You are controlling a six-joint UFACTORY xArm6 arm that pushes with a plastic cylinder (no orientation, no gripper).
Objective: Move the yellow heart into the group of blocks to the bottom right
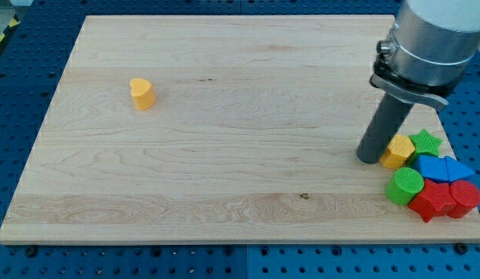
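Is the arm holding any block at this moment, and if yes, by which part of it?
Nothing is held. My tip only rests on the wooden board, beside the yellow hexagonal block, far from the yellow heart.

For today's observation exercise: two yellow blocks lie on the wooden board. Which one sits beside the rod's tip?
The yellow hexagon block in the bottom-right cluster, right beside my tip. The yellow heart block lies alone far toward the view's left.
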